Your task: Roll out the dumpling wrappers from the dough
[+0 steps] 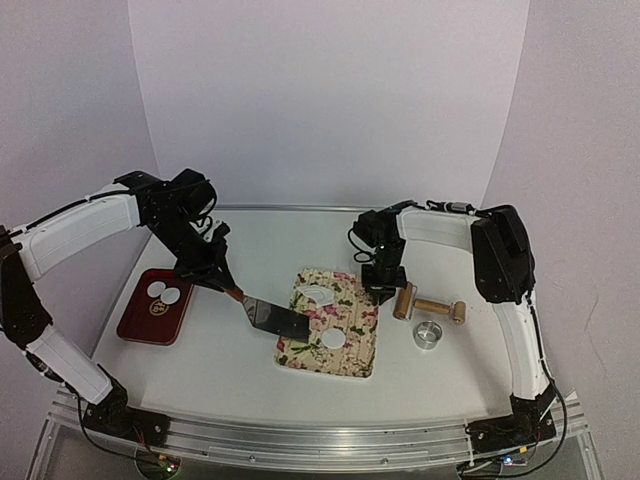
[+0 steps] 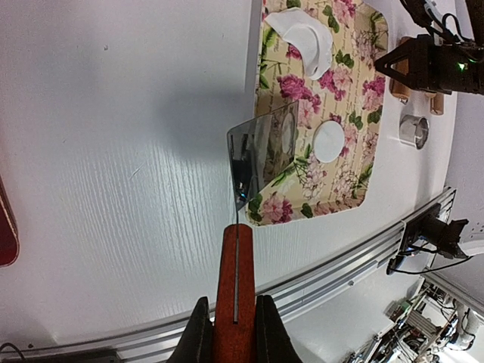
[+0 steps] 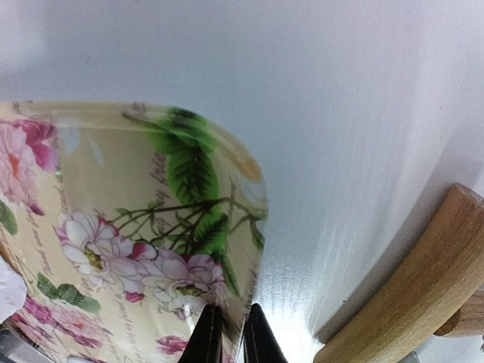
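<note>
Where the white table (image 1: 220, 370) reaches its left side, a red tray (image 1: 140, 322) sits with two dumpling wrappers (image 1: 158, 290) lying flat on it, touching or nearly so. Just right of that, the left gripper (image 2: 231, 333) has its fingers (image 2: 198, 336) clamped narrow on the red-brown handle of a spatula (image 2: 235, 280). The handle slants toward table centre. The metal blade (image 2: 265, 147) is tilted, its far edge over the left rim of the floral tray (image 1: 358, 362); contact with the tray cannot be told. On the floral tray, a third wrapper (image 1: 332, 340) lies flat near the front, just beside the blade and apart from it. A dough scrap (image 1: 322, 293), irregular and partly folded, lies toward the tray's far end. At the tray's far right corner the right gripper (image 3: 229, 336) points down, its fingertips (image 3: 208, 333) drawn close together with the tray's rim pinched between them. Right of the tray, a wooden rolling pin (image 1: 430, 307) lies on the table just beside that gripper. A small metal ring cutter (image 1: 430, 334) stands in front of the pin, near it but apart.
</note>
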Action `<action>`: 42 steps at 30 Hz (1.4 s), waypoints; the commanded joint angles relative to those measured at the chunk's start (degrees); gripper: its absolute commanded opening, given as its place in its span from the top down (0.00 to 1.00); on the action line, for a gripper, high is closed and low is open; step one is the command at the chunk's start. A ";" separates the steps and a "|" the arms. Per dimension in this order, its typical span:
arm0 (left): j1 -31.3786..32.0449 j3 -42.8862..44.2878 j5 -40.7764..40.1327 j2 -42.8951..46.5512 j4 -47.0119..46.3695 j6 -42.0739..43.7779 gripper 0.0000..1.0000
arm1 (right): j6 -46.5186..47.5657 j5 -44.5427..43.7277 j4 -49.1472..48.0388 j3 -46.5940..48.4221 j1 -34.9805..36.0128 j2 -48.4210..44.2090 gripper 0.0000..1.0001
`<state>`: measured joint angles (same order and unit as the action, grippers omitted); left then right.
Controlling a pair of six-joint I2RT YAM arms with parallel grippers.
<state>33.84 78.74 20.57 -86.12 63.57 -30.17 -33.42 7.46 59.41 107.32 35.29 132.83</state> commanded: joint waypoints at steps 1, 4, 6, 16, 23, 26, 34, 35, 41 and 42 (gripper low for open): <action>0.73 1.89 1.58 -0.57 -0.64 -1.44 1.00 | 1.85 -1.77 0.98 1.97 0.22 2.67 1.00; 1.53 2.01 2.58 -1.82 0.04 -1.32 1.00 | 1.91 -1.39 0.98 2.59 0.23 3.19 1.00; 1.84 2.42 3.02 -2.65 0.96 -0.86 1.00 | 2.09 -1.28 1.02 2.82 0.24 3.28 1.00; 2.27 2.94 0.78 -4.50 2.35 -2.78 1.00 | 2.40 -0.79 1.06 2.90 0.23 3.24 1.00; 2.30 2.55 -0.91 -4.55 2.27 -4.63 1.00 | 2.69 -0.47 1.08 2.85 0.22 3.00 1.00; 2.28 2.03 -1.37 -4.10 1.50 -5.42 1.00 | 2.88 -0.39 1.14 2.81 0.22 2.94 1.00; 2.24 -3.44 1.85 -2.99 -4.66 -7.96 1.00 | 3.35 0.29 1.11 3.01 0.22 2.98 1.00; 2.25 -3.83 2.17 -2.88 -5.61 -8.18 1.00 | 3.42 0.39 1.13 3.05 0.22 3.00 1.00; 2.28 -6.25 4.16 -2.97 -9.37 -8.69 1.00 | 3.63 0.89 1.09 3.25 0.22 3.19 1.00; 2.27 -6.46 4.57 -3.04 -9.94 -8.57 1.00 | 3.65 0.94 1.07 3.25 0.23 3.22 1.00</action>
<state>35.92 74.31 27.40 -89.58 55.37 -37.65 -31.56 9.35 58.70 109.61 35.03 134.09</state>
